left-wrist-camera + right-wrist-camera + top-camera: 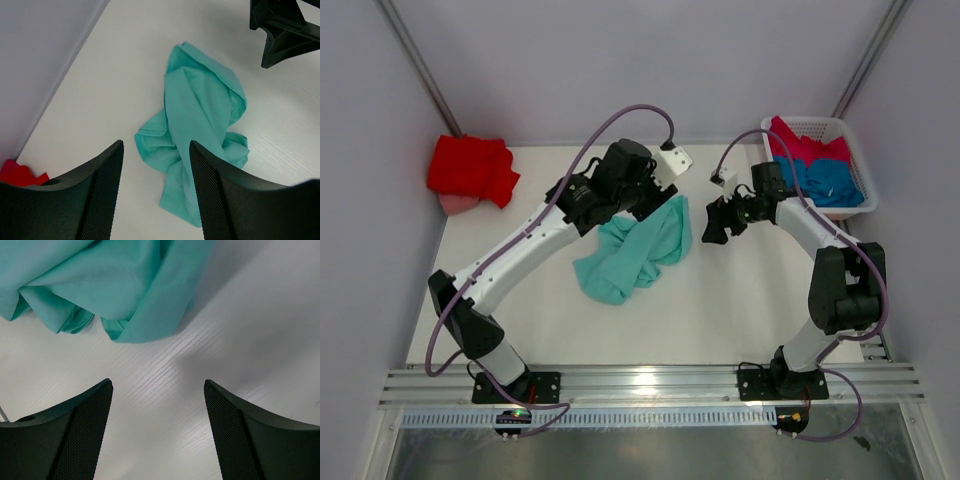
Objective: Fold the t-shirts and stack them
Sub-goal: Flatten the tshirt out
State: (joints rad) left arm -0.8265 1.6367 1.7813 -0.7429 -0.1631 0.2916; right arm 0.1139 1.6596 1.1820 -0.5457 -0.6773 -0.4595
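The left gripper (156, 150) is in sight beyond its own wrist in the top view. Its wrist view shows the fingers (107, 175) apart, holding nothing, above the mint-teal t-shirt (635, 250). That shirt lies crumpled on the white table (720, 320), well left of the white slatted basket (815, 122) and nearer the arm bases. In the right wrist view the frame edge cuts it off.

The basket holds a crimson-pink t-shirt (798, 147) toward its far end and a blue t-shirt (830, 180) toward its near end.

Just left of the basket, the right gripper (157, 385) hangs with fingers wide over bare table. Far left of the basket lies a bright red t-shirt (470, 168), covering most of something pink (457, 204) that cannot be made out.
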